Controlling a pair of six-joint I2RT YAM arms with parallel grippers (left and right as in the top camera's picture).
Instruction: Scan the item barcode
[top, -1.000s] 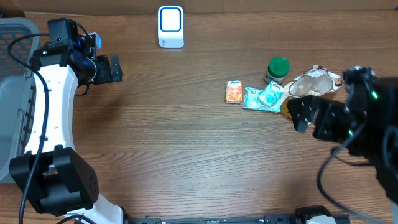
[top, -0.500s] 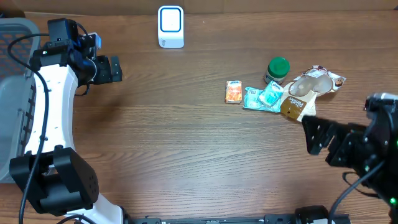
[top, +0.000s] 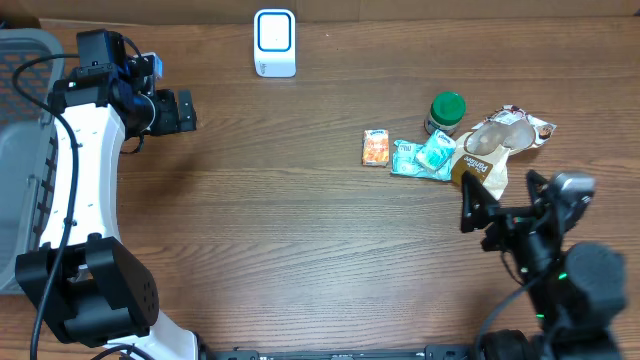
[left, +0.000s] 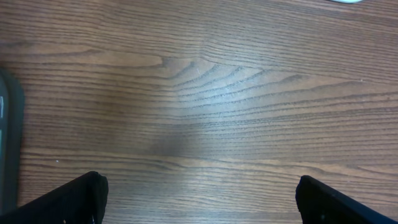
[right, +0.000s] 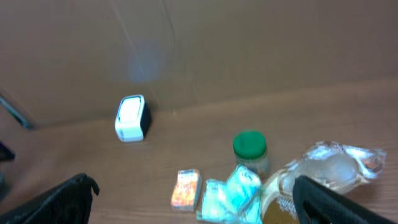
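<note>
A white scanner (top: 274, 42) with a blue face stands at the table's far edge; the right wrist view also has the scanner (right: 132, 118). The items lie in a cluster at the right: an orange packet (top: 375, 148), teal packets (top: 425, 157), a green-lidded jar (top: 446, 112) and a clear-and-brown bag (top: 497, 143). My right gripper (top: 503, 205) hangs open just in front of that cluster, facing the orange packet (right: 186, 188), jar (right: 250, 149) and bag (right: 333, 163). My left gripper (top: 188, 111) stands open at the far left over bare wood, holding nothing.
A grey basket (top: 20, 150) sits off the table's left side, its dark edge (left: 6, 143) showing in the left wrist view. A brown cardboard wall (right: 249, 43) rises behind the scanner. Bare wood (top: 280, 220) stretches between the two arms.
My right arm has come down a little and now points at the items from the front. The left arm and the items have not moved.
</note>
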